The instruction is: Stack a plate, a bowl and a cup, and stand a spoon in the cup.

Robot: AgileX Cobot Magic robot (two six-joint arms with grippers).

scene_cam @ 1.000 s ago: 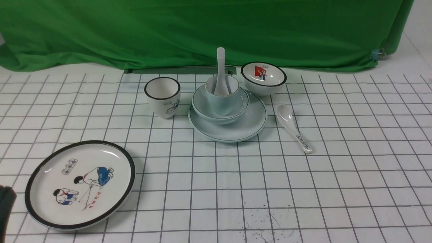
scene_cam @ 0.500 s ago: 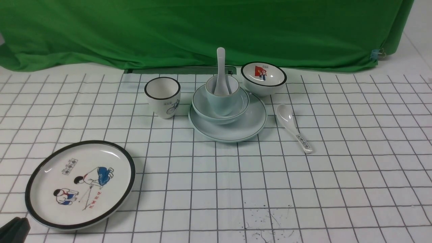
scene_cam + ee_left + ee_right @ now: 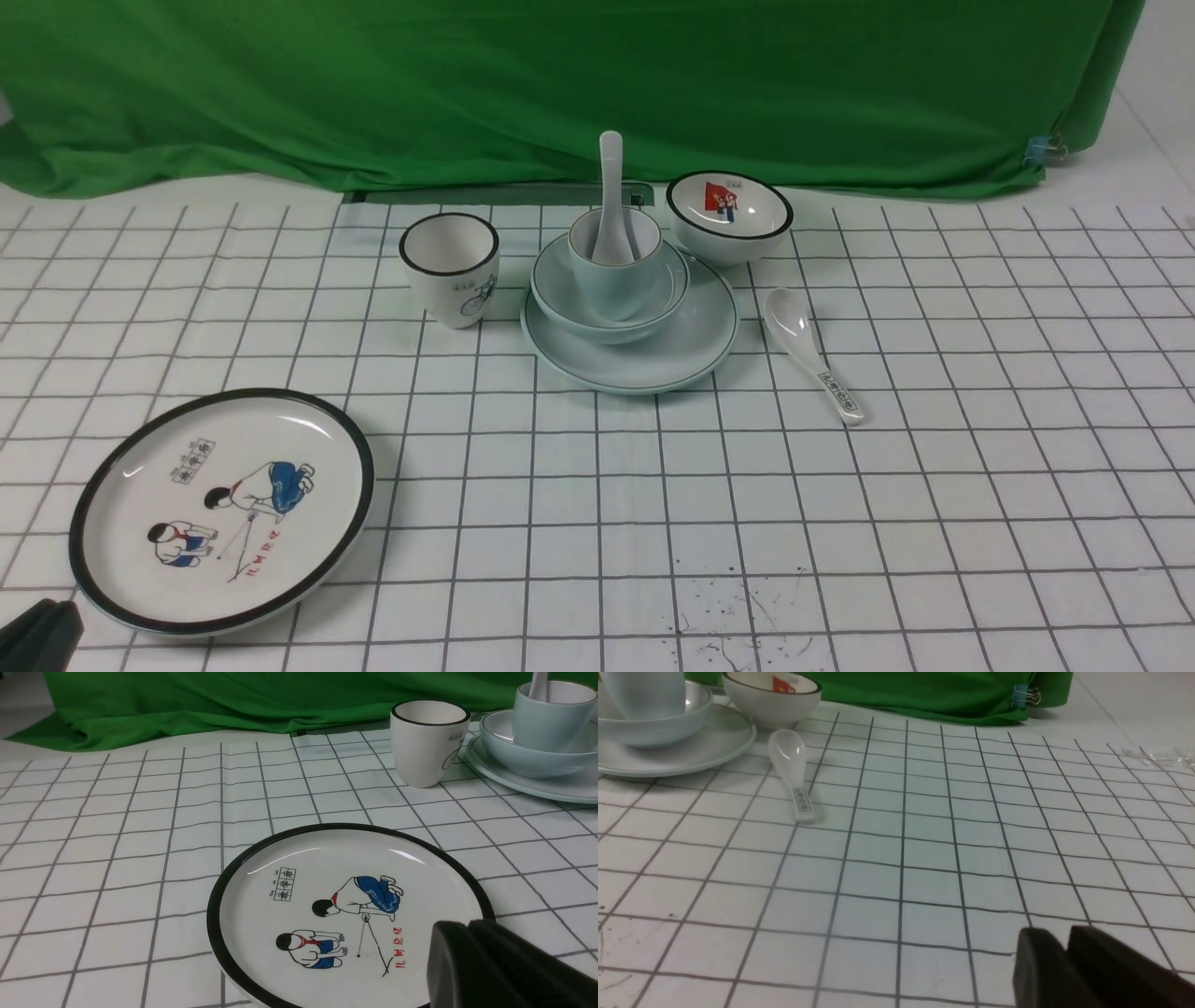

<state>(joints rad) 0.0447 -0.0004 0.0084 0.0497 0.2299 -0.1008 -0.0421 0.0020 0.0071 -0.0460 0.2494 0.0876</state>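
The plain pale plate [image 3: 691, 350] lies at the table's middle back. The plain pale bowl [image 3: 560, 299] sits on it, the pale blue cup [image 3: 616, 280] stands in the bowl, and the plain white spoon [image 3: 611, 177] stands upright in the cup. The stack also shows in the left wrist view [image 3: 537, 760] and the right wrist view [image 3: 668, 742]. My left gripper [image 3: 42, 625] is shut and empty at the front left corner, beside the cartoon plate. In its wrist view the left gripper [image 3: 467, 926] is shut. My right gripper [image 3: 1066, 935] is part open and empty, out of the front view.
A black-rimmed cartoon plate [image 3: 140, 439] lies front left. A white bicycle cup [image 3: 450, 269] stands left of the stack. A black-rimmed bowl with a red picture [image 3: 729, 217] stands behind right. A labelled white spoon [image 3: 812, 355] lies right of the plate. Green cloth [image 3: 560, 84] hangs behind.
My left gripper has sunk almost straight down at the front left corner over the last second. The stacked dishes have not moved.
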